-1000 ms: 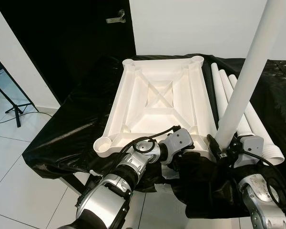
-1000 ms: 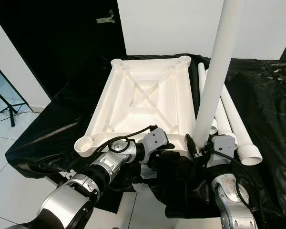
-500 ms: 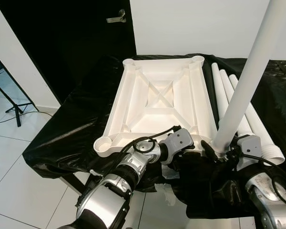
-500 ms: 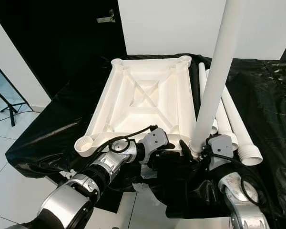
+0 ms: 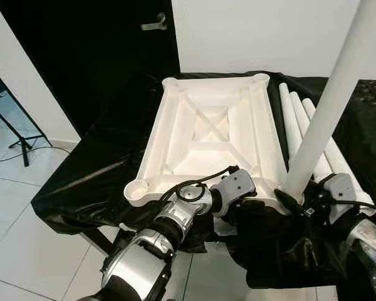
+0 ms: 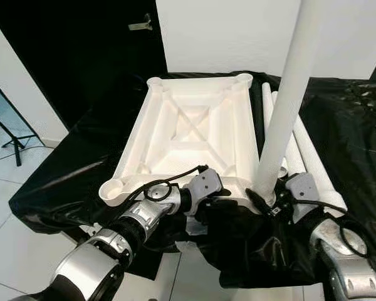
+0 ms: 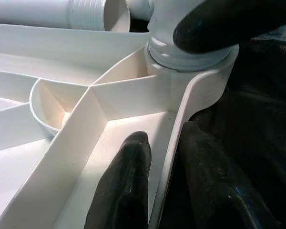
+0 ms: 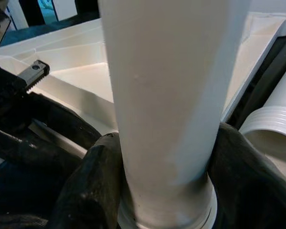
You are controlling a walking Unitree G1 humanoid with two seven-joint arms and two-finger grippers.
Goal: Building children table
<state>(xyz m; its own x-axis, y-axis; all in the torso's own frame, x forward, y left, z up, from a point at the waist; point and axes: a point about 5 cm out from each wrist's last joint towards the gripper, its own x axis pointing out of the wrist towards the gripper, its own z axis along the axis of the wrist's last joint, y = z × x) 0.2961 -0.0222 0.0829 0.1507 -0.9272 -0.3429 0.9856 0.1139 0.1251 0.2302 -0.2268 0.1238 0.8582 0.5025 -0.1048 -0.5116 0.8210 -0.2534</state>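
Our left gripper (image 7: 164, 191) pinches the near rim of the upturned white tabletop (image 5: 207, 135), which lies on the black-draped table (image 5: 94, 169), one finger inside the rim and one outside. To its right, our right gripper (image 8: 164, 186) clamps the base of an upright white leg (image 5: 329, 100) seated in the near right corner socket (image 7: 190, 59). Spare legs (image 5: 294, 119) lie right of the tabletop.

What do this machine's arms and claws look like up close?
Both arms are ribbed silver metal with looping black cables. The left claw has two long, glossy black fingers below a grey wrist block; the right claw has the same black fingers and grey block.
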